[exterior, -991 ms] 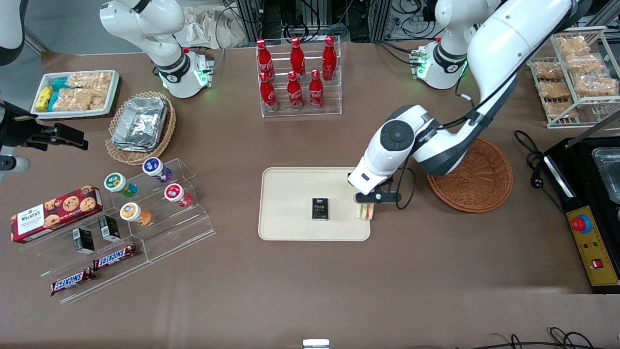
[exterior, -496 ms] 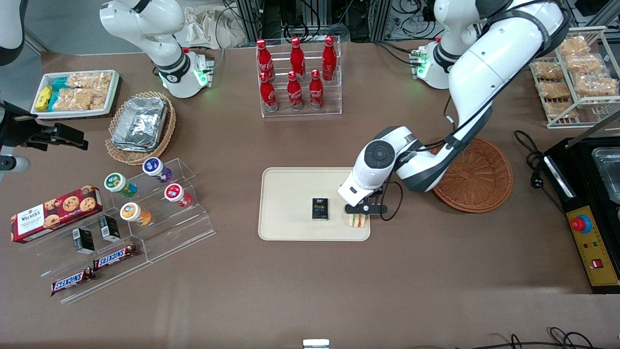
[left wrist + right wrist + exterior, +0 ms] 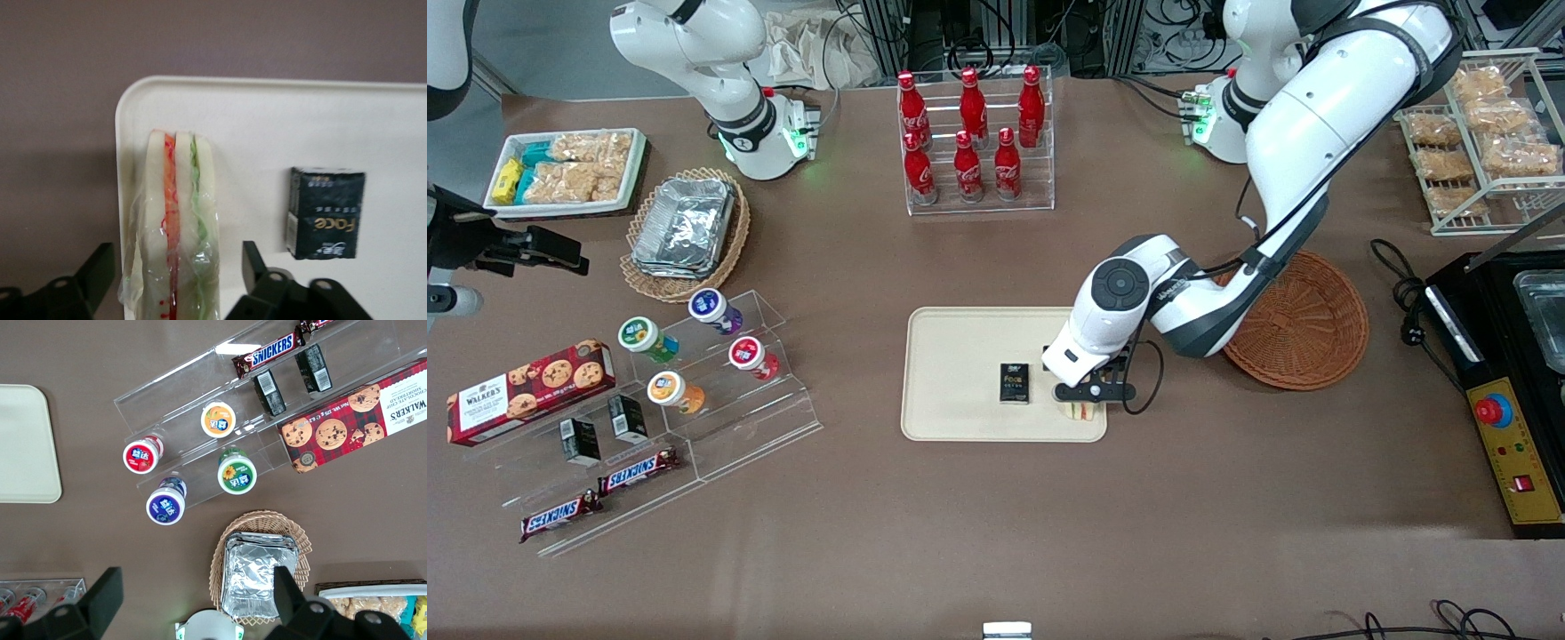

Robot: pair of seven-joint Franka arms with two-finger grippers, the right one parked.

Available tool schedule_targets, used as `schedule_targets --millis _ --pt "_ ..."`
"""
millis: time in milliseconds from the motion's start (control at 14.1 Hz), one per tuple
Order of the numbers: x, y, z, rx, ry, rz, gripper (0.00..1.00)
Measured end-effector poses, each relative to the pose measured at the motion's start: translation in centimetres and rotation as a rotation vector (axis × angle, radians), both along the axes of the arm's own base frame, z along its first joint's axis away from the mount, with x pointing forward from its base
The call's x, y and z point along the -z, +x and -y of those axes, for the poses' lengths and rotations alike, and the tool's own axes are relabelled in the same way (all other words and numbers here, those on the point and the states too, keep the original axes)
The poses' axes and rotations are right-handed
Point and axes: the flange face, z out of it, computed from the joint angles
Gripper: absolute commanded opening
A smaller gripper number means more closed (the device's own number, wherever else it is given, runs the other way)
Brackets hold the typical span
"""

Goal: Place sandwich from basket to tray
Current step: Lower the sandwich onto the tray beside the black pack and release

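Note:
The sandwich (image 3: 1083,412) stands on edge on the cream-beige tray (image 3: 960,356), at the corner nearest the front camera on the working arm's side. In the left wrist view the plastic-wrapped sandwich (image 3: 177,220) shows white bread with orange and green layers, resting on the tray (image 3: 267,113) close to its rim. My gripper (image 3: 1082,402) is low over the sandwich. Its fingers (image 3: 257,267) stand open on either side of the wedge, with small gaps, and the gripper's middle (image 3: 177,260) is over it. The reddish-brown wicker basket (image 3: 1303,324) lies toward the working arm's end, with nothing in it.
A small black packet (image 3: 1014,383) stands on the tray beside the sandwich, also in the left wrist view (image 3: 325,213). A rack of red bottles (image 3: 971,133) is farther from the camera. An acrylic stand with cups and snack bars (image 3: 694,373) lies toward the parked arm's end.
My gripper has moved from the tray's edge inward over the tray and nearer to the front camera, bringing the sandwich with it. The sandwich now stands on the tray.

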Motion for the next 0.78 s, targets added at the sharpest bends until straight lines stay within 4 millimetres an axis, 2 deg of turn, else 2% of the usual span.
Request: schedule_targets --millis 142,354,566,779 --pt "-3.8 0.8 -0.2 -0.039 0.037 0.01 1.0" --pt "-11.7 1.6 -2.5 -0.129 0.059 0.04 1.0" --pt "-19.0 2.6 -7.8 -0.223 0.066 0.072 1.0" --pt "-24.2 3.4 -15.2 -0.177 0.062 0.045 1.0"
